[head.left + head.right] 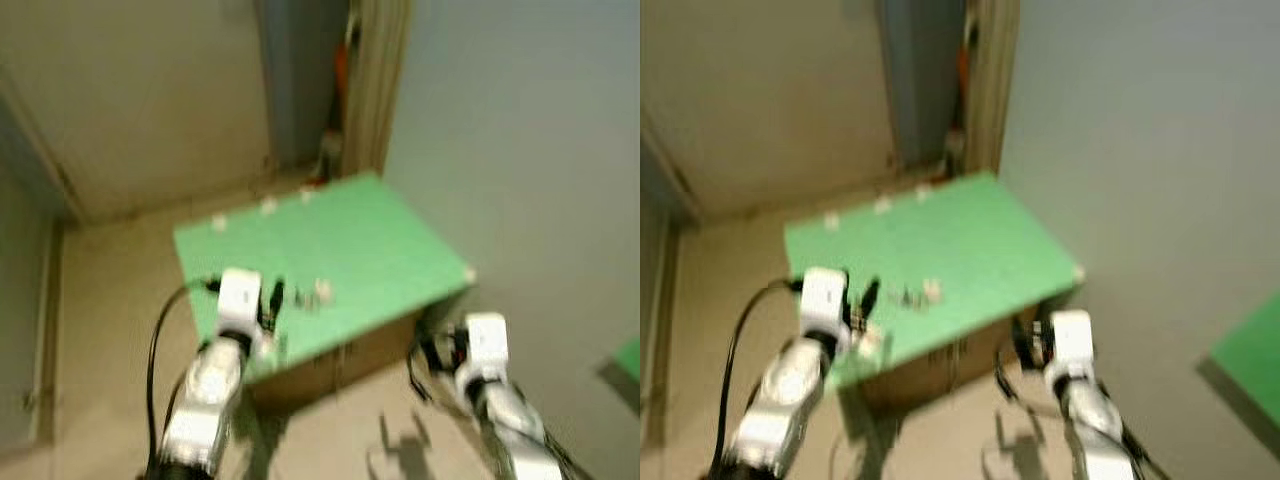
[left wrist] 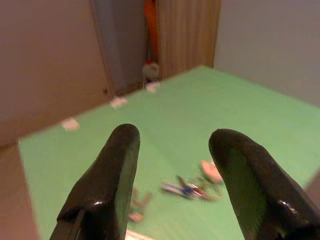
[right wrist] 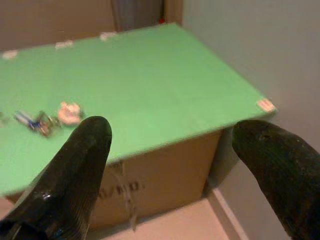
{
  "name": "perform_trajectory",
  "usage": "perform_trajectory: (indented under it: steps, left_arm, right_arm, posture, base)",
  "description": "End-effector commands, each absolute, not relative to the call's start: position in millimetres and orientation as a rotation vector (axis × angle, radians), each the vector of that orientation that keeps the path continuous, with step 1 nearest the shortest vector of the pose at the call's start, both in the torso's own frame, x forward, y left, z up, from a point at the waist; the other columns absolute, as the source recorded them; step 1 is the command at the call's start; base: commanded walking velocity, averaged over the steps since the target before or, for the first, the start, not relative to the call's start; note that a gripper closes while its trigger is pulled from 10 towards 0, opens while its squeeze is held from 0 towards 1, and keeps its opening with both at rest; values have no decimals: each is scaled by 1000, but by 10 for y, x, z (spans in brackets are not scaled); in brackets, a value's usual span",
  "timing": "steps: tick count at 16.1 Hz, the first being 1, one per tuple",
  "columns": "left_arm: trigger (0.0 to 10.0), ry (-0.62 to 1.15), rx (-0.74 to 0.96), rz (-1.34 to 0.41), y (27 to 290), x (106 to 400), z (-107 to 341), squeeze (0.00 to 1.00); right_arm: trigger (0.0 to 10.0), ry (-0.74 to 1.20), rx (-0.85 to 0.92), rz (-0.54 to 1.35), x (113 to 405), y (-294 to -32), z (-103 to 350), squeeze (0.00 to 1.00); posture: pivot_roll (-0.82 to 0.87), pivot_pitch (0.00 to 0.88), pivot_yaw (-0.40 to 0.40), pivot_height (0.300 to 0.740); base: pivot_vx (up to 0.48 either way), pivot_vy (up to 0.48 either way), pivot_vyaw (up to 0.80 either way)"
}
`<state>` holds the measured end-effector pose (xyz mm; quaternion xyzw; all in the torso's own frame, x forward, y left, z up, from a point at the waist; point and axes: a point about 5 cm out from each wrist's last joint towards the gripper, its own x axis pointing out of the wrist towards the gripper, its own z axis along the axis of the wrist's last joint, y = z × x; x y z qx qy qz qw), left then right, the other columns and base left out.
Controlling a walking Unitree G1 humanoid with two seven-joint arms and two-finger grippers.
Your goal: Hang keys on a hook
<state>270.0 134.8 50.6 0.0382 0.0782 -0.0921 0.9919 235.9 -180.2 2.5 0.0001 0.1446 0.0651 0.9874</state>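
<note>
Two hands stand spread and empty: the left hand (image 2: 172, 165) over the green desk (image 1: 370, 240), the right hand (image 3: 172, 145) off its near edge. Small keys (image 2: 187, 189) with a blue tag and pinkish fob lie on the desk; wrist views show cardboard beneath.

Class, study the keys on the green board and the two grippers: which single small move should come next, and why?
Probably ease the left gripper forward and down onto the keys. Its fingers are open, the keys lie loose on the green board just ahead between them, and it is nearer than the right gripper, which is open off the board's near edge.
</note>
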Motion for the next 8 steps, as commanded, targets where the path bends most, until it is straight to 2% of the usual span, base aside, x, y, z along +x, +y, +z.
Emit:
perform_trajectory:
  steps: [1, 8]
  left_arm:
    - [10000, 137, 99, -159, 1441, 2721, 549, 0]
    - [10000, 219, 231, -103, 1707, 2684, 454, 0]
  right_arm:
    - [10000, 271, 11, 151, 2394, -1707, 56, 0]
    - [10000, 284, -3, 161, 2458, -1679, 38, 0]
  posture:
    - [-28, 5, 10, 740]
    - [20, 11, 12, 740]
  base:
    - [446, 0, 0]
    - [0, 0, 0]
